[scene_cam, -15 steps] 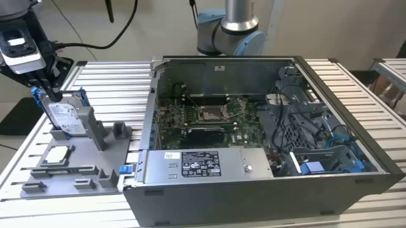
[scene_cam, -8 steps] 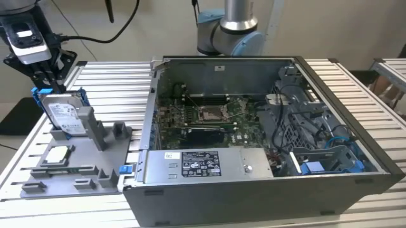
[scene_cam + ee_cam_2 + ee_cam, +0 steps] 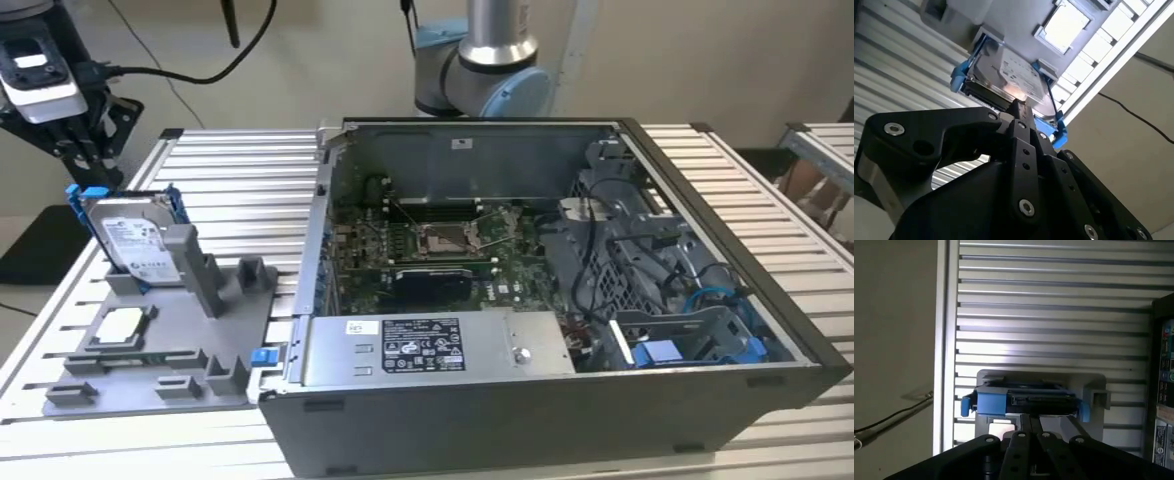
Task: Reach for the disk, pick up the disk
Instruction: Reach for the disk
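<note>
Disk [image 3: 131, 238] upright in the grey holder [image 3: 147, 372], pincer [image 3: 1032, 416] (narrow, empty) close by.

Second wrist view: the black hand [image 3: 1019, 107] runs off the picture's edge and covers the near end of the disk [image 3: 1006, 80]; the print on the disk's white label cannot be made out. First wrist view: the disk shows edge-on, its label face out of sight; the computer case [image 3: 1163, 390] is cut by the picture's edge. Exterior view: the grey holder [image 3: 200, 275] hides the disk's lower part; the arm [image 3: 487, 50] is cut by the top edge, its foot hidden behind the case; the table [image 3: 227, 150] is cut at both sides.
</note>
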Robot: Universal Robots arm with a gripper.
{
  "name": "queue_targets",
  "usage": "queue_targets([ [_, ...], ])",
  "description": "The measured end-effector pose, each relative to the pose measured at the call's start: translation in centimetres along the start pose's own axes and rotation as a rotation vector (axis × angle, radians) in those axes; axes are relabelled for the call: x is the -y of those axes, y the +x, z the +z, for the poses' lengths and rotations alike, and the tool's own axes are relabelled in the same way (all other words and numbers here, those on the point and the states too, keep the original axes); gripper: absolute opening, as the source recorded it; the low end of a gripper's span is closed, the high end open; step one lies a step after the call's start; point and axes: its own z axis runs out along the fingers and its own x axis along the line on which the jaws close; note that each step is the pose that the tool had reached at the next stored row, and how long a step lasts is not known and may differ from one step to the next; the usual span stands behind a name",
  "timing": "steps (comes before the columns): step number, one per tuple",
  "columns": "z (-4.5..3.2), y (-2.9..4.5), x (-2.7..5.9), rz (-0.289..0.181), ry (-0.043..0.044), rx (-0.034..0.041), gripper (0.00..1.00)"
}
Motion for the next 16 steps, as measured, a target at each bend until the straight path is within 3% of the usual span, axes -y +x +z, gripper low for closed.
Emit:
queue_targets([
  [7, 0.04, 2.03, -0.86, -0.001, 0.0, 0.0, 0.0],
  [11, 0.04, 2.25, -0.77, -0.004, -0.0001, -0.0001, 0.0],
  [16, 0.06, 2.27, -0.02, -0.006, -0.0001, -0.0001, 0.0],
])
